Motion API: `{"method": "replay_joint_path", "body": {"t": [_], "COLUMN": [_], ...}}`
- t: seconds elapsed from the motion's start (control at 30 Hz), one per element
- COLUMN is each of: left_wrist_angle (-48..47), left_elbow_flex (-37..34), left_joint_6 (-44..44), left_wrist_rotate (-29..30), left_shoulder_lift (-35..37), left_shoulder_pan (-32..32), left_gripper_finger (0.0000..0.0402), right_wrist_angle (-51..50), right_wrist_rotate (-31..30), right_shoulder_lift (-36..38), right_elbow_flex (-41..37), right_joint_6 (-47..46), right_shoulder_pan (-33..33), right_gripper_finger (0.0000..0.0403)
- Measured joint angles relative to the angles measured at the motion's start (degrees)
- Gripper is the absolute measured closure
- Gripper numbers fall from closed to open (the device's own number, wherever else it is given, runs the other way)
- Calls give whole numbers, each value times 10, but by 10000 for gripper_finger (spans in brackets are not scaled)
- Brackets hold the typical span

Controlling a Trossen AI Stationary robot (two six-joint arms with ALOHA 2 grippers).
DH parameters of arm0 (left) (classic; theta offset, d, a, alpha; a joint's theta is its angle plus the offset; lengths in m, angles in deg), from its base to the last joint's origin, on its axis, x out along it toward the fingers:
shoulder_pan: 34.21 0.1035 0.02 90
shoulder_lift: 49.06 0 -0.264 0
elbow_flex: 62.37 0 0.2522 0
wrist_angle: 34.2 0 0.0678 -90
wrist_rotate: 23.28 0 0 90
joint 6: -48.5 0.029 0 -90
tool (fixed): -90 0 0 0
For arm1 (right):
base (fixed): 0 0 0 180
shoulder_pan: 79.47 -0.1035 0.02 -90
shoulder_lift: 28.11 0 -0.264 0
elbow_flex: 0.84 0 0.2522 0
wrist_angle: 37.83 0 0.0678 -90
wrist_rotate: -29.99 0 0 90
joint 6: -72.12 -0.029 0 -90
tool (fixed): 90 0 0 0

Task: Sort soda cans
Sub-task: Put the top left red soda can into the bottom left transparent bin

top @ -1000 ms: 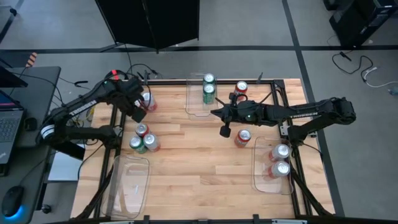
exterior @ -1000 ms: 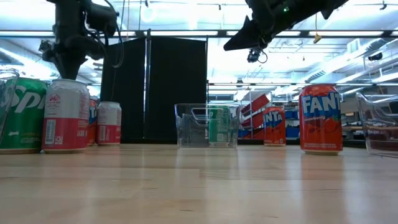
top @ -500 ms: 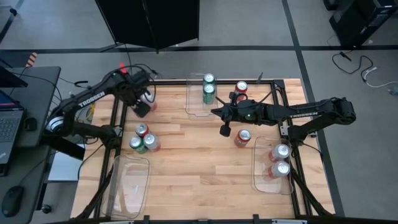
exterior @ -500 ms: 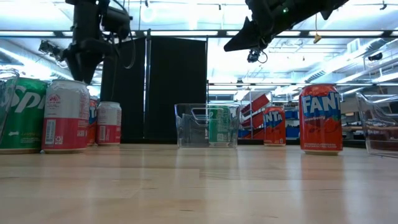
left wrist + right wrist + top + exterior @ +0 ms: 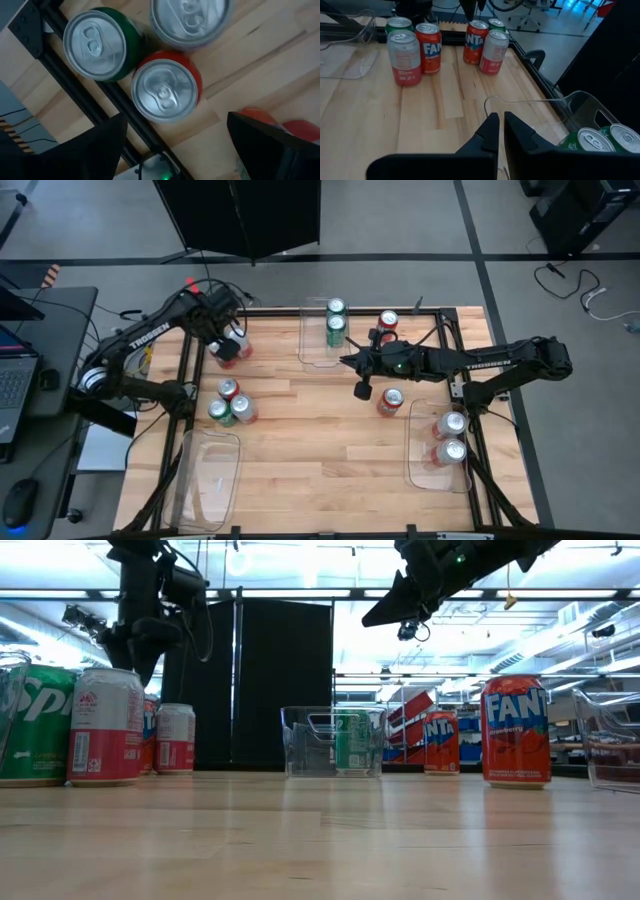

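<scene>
a wooden counter (image 5: 320, 450) seen from straight above, with two dark robot arms and small soda cans standing upright, their long axes vertical. the left tool (image 5: 228, 350) hangs over a tight cluster of three cans at the far left corner; its wrist view looks straight down on their silver tops, a green can (image 5: 97, 44), a red can (image 5: 166, 90) and a silver-white can (image 5: 191, 20) touching one another, with the tool's two fingers spread wide to either side and holding nothing. the red can lies almost directly beneath the gap between the fingers, so the likely next move is a straight drop onto it, and the left arm is by far the nearer arm to this cluster. the right tool (image 5: 363, 391) hovers above mid-counter, its fingers pressed nearly together on nothing, a lone red can (image 5: 391, 401) just beside it. counted in the overhead view: twelve cans are plain, three in that corner cluster, three in a second cluster (image 5: 230, 405) nearer the front left, two green in the clear tray (image 5: 309, 340) at the far edge, two silver-white in the right tray (image 5: 420, 460), one red can (image 5: 388, 323) at the far edge and the lone red one. a third clear tray (image 5: 205, 480) at the front left holds none.
</scene>
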State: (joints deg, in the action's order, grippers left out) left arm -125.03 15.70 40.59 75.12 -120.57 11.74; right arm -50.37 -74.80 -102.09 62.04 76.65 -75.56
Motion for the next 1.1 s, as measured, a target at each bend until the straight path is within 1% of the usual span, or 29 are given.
{"method": "replay_joint_path", "body": {"t": [0.23, 0.37, 0.47, 0.6, 0.9, 1.0, 1.1], "left_wrist_angle": [14, 37, 64, 80, 118, 118, 118], "left_elbow_flex": [-21, -35, -49, -62, -97, -103, -101], "left_joint_6": [19, 34, 35, 44, 47, 50, 66], "left_wrist_rotate": [-12, -12, -35, -43, -54, -53, -50], "left_shoulder_lift": [-2, -2, -2, -2, -1, -1, -1], "left_shoulder_pan": [35, 54, 63, 68, 69, 69, 68], "left_gripper_finger": [54, 54, 54, 54, 55, 63, 86], "right_wrist_angle": [0, -1, -1, 0, 0, 0, 0], "right_wrist_rotate": [1, 2, 15, 25, 25, 25, 25], "right_shoulder_lift": [0, 0, 0, 0, 0, 0, 0], "right_elbow_flex": [0, 0, 0, 0, 0, 0, 0], "right_joint_6": [-2, -3, -3, -3, -3, -3, -3], "right_shoulder_pan": [-1, -1, -1, -1, -1, -1, -1], "right_gripper_finger": [389, 389, 389, 389, 389, 389, 389]}}
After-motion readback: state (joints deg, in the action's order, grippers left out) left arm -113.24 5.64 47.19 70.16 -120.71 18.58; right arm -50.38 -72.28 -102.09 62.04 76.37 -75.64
